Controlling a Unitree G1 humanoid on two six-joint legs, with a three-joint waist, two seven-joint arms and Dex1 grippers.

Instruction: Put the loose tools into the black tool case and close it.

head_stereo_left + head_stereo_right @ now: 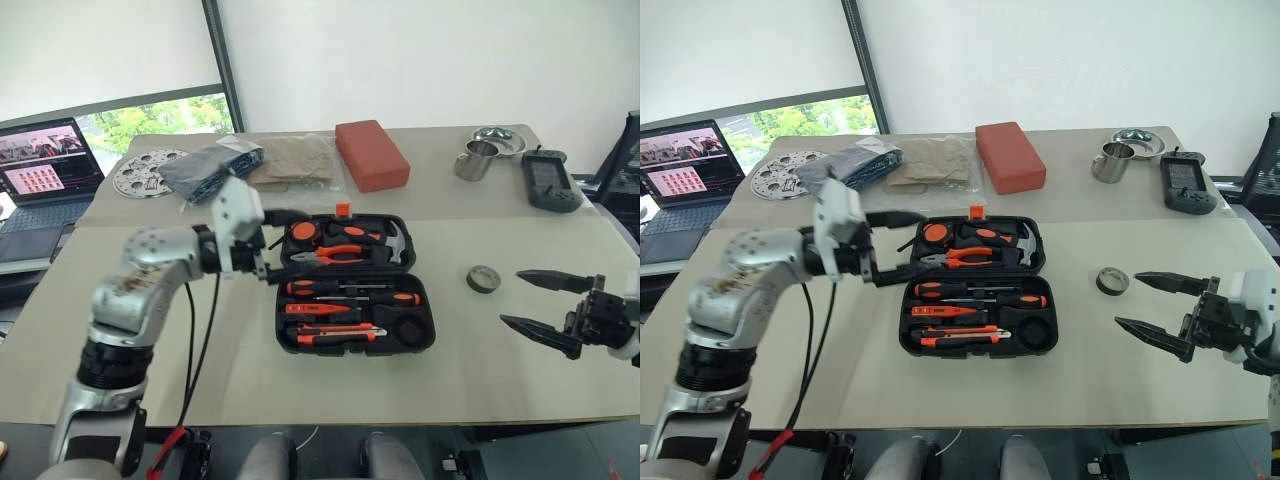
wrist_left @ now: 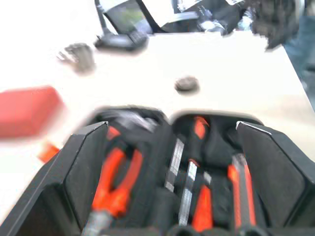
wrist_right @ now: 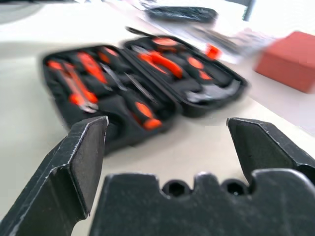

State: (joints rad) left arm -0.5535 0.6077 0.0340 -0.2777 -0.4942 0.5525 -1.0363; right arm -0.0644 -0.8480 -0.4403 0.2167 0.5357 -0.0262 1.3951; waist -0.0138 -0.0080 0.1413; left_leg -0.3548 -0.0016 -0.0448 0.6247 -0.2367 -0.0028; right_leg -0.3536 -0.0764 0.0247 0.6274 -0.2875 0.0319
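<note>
The black tool case (image 1: 428,338) lies flat open in the middle of the table, its orange latch (image 1: 342,210) at the far edge. In the near half lie two orange-and-black screwdrivers (image 1: 352,288), an orange stick tool (image 1: 316,309) and a utility knife (image 1: 336,335). The far half holds pliers (image 1: 335,255) and a hammer (image 1: 397,243). My left gripper (image 1: 285,246) hangs open at the case's left edge, pointing across it, with nothing held. In the left wrist view the tools lie between its fingers (image 2: 83,167). My right gripper (image 1: 512,297) stands open and empty, well right of the case.
A small tape roll (image 1: 484,279) lies between the case and my right gripper. Along the back stand a red block (image 1: 371,153), a brown bag (image 1: 295,160), a bagged cloth bundle (image 1: 210,165), a perforated disc (image 1: 148,172), a metal cup (image 1: 477,160), a bowl (image 1: 497,140) and a black handset (image 1: 549,182). A laptop (image 1: 45,165) sits far left.
</note>
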